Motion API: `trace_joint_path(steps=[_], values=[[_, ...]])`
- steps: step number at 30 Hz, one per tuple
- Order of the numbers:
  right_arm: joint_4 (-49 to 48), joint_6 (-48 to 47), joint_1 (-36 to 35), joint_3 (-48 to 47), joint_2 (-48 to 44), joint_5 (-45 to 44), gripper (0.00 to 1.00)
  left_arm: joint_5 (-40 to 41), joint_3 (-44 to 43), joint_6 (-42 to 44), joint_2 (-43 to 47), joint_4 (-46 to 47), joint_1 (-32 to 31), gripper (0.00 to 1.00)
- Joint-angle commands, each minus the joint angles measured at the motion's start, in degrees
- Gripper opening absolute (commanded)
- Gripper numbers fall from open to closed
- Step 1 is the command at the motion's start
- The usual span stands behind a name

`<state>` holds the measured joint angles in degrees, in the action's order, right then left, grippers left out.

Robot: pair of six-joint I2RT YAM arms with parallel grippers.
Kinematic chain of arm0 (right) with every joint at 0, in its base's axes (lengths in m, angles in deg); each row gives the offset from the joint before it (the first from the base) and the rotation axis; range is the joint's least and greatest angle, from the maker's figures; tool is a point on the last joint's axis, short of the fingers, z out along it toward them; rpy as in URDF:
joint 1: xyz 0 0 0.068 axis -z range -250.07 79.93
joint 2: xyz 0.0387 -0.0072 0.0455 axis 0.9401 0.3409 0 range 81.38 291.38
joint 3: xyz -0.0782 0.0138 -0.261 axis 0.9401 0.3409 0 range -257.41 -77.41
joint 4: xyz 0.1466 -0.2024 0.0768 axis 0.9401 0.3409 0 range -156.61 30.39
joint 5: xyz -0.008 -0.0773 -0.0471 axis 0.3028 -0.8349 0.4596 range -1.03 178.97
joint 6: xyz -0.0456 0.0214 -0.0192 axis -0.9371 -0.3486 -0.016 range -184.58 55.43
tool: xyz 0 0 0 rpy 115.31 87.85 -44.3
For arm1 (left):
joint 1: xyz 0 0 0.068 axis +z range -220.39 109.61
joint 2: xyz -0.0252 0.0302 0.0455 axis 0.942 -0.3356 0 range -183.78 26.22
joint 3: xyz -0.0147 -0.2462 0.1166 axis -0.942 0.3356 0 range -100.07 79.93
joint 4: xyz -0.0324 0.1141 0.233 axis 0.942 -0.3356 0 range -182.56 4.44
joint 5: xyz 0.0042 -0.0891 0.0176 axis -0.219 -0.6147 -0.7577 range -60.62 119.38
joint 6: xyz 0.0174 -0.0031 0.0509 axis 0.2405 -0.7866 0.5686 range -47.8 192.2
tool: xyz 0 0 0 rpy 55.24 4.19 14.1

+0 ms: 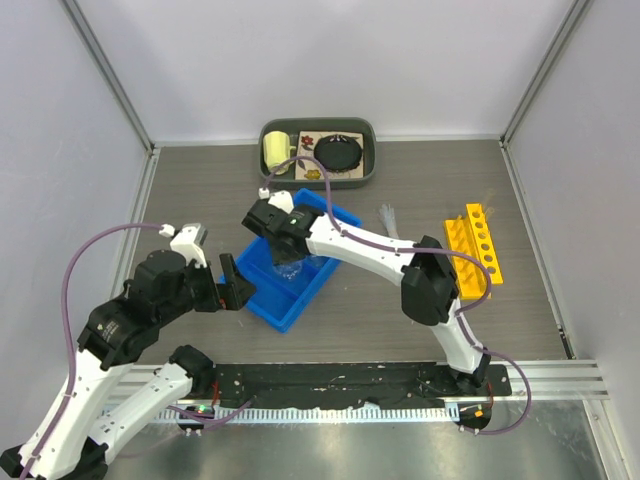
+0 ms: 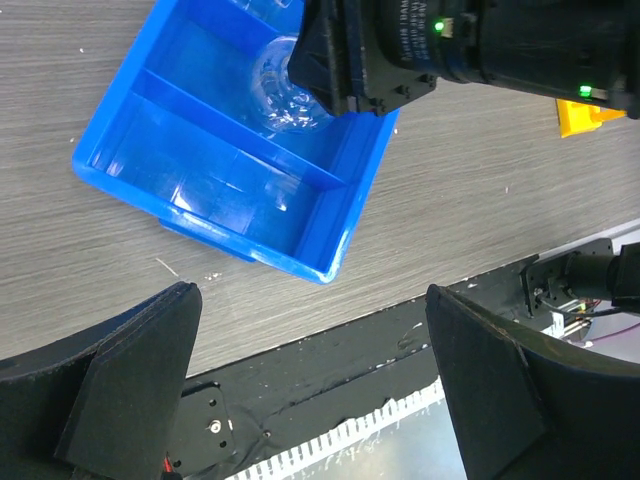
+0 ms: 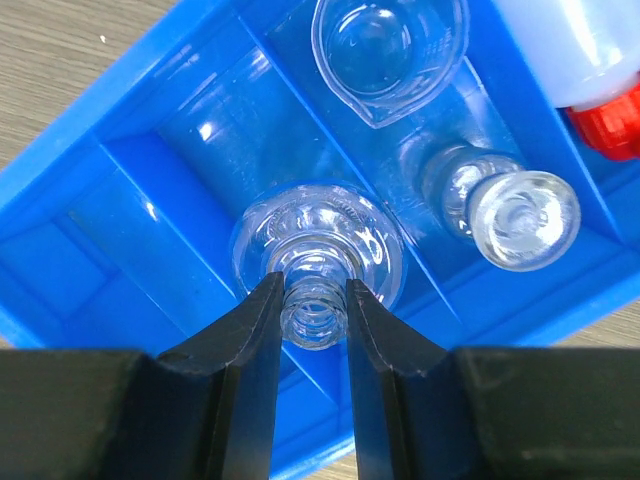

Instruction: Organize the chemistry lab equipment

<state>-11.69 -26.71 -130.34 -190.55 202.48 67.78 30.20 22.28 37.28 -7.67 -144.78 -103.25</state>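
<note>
My right gripper (image 3: pixel 313 300) is shut on the neck of a small round clear flask (image 3: pixel 316 245), held upright over the middle compartment of the blue divided tray (image 3: pixel 90 260). In the tray's far part stand a clear beaker (image 3: pixel 390 50), a stoppered clear bottle, and the white squeeze bottle (image 3: pixel 590 50) with its red cap. From above, the right gripper (image 1: pixel 290 262) sits over the tray (image 1: pixel 285 305). My left gripper (image 1: pixel 235 283) stands open and empty just left of the tray, above the table. The held flask (image 2: pixel 285 95) shows there too.
A yellow holed rack (image 1: pixel 474 250) lies to the right of the tray, with thin clear tubes (image 1: pixel 388 218) between them. A grey bin (image 1: pixel 368 170) at the back holds a yellow mug (image 1: pixel 275 150) and a black disc (image 1: pixel 338 152). The black mounting plate (image 1: pixel 340 385) runs along the near edge.
</note>
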Motion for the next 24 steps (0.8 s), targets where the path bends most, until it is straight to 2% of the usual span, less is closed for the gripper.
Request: trace_joint_path(steps=[1,10,13,14,16,17,24], values=[[-2.27,1.07,0.07,-2.00,1.33,0.45,0.01,-0.64,-0.18,1.95,0.32,-0.46,0.34,1.00],[-3.23,1.16,0.07,-2.08,3.18,0.71,0.01,-0.56,-0.27,2.40,0.14,-0.81,0.34,1.00],[-3.41,0.98,0.07,-2.17,3.18,0.98,0.16,-0.56,-0.27,2.48,0.05,-0.81,0.34,1.00],[-3.50,0.98,0.07,-2.08,3.09,0.98,0.27,-0.56,-0.19,2.40,-0.12,-0.89,0.34,1.00],[-3.50,0.63,-0.02,-2.17,2.92,1.06,0.36,-0.56,-0.18,2.40,-0.30,-0.81,0.34,1.00],[-3.59,0.37,0.06,-2.43,2.65,1.24,0.48,-0.47,-0.18,2.40,-0.30,-0.81,0.34,1.00],[-1.31,-0.86,0.07,-5.15,1.07,1.77,0.62,-0.21,-0.45,2.05,-1.09,-0.98,0.34,1.00]])
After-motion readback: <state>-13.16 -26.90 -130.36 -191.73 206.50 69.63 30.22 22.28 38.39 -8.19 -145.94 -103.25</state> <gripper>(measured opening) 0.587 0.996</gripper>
